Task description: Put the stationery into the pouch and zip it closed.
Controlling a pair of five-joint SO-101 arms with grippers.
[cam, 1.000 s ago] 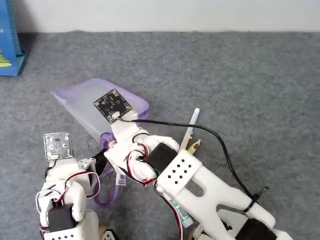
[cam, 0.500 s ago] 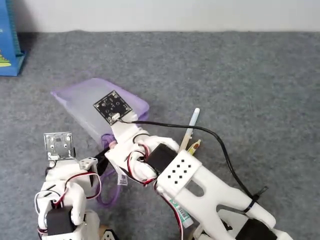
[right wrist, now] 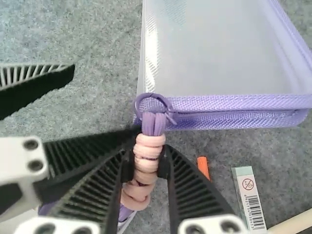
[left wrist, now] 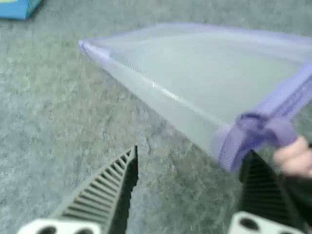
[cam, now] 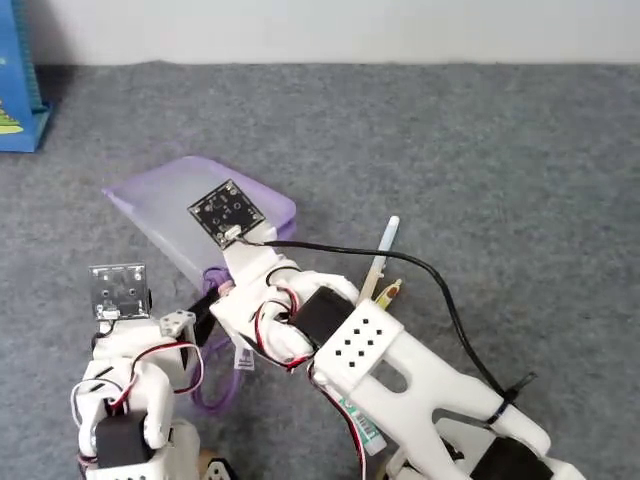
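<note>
The translucent purple pouch [cam: 170,205] lies on the grey carpet with its near corner held up, and its zipped edge [right wrist: 234,117] runs across the right wrist view. My right gripper [right wrist: 145,168] is shut on the pink cord zipper pull [right wrist: 146,151], which hangs from the purple loop [right wrist: 152,108] at the pouch's corner. My left gripper [left wrist: 187,192] is open just beside that corner, the loop [left wrist: 258,129] lying close to one finger [left wrist: 263,187]. A pen [cam: 384,250], an orange piece [right wrist: 203,167], a barcoded item [right wrist: 248,195] and a pencil [right wrist: 292,226] lie outside the pouch, beside the right arm.
A blue box [cam: 18,90] stands at the far left edge near the back wall. Bare grey carpet stretches to the right and behind the pouch. The right arm's black cable [cam: 440,290] arcs over the stationery.
The left arm has edged slightly toward the pouch's corner. The right gripper has held still on the zipper pull.
</note>
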